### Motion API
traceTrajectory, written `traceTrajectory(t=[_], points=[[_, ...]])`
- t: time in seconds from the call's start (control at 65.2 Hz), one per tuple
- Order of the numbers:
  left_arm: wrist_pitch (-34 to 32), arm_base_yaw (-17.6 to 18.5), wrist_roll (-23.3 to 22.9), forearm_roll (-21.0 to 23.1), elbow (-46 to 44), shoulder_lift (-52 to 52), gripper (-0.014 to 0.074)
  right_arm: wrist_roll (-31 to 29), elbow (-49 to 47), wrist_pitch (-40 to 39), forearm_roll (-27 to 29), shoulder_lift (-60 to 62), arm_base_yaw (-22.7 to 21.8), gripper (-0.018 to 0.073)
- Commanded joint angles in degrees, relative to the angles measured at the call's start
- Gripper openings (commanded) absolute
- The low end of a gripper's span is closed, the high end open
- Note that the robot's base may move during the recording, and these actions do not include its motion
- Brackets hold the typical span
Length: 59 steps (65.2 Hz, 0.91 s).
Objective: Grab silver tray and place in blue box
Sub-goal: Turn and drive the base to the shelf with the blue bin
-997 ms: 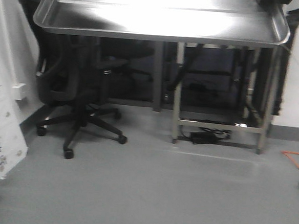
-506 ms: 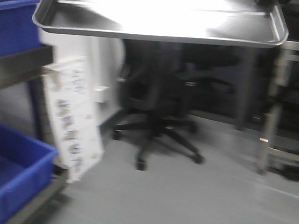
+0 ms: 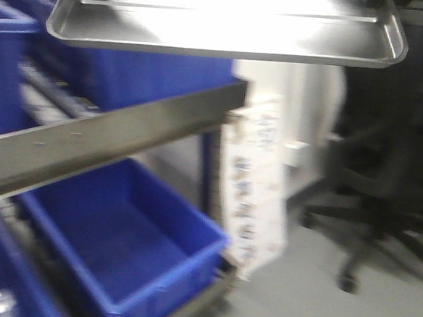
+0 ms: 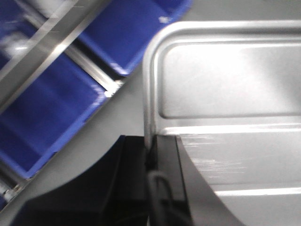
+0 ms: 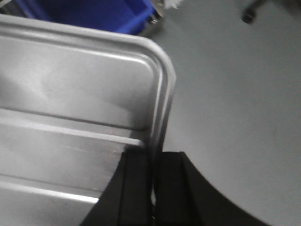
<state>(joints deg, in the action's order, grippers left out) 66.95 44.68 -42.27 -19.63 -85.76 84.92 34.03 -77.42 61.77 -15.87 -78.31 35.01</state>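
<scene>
High over the floor beside the rack | silver tray (image 3: 228, 30) is hanging level | left claw (image 4: 151, 147) and right claw (image 5: 153, 160) are pinching opposite end rims, sharing its span | blue box (image 3: 129, 251) is sitting open below.

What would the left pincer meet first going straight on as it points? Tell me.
The silver tray: the left pincer is shut on its rim and points along it. Past the tray's corner a blue box lies in line, probably lower; depth unclear.

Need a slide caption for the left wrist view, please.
Left end effector grips the silver tray by its rim, above the floor beside a blue box on a metal rack.
</scene>
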Motion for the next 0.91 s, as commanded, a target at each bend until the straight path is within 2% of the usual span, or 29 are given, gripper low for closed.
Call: traceTrajectory(t=[0.0, 0.89], points=[[-0.1, 0.34, 1.02, -2.6, -1.7, -1.94, -0.0105, -1.32, -2.02, -2.63, -3.09, 1.8, -0.06, 0.0058], [-0.1, 0.34, 1.02, -2.6, -1.7, -1.94, -0.0105, -1.32, -2.02, -2.63, -3.09, 1.8, -0.06, 0.0058]])
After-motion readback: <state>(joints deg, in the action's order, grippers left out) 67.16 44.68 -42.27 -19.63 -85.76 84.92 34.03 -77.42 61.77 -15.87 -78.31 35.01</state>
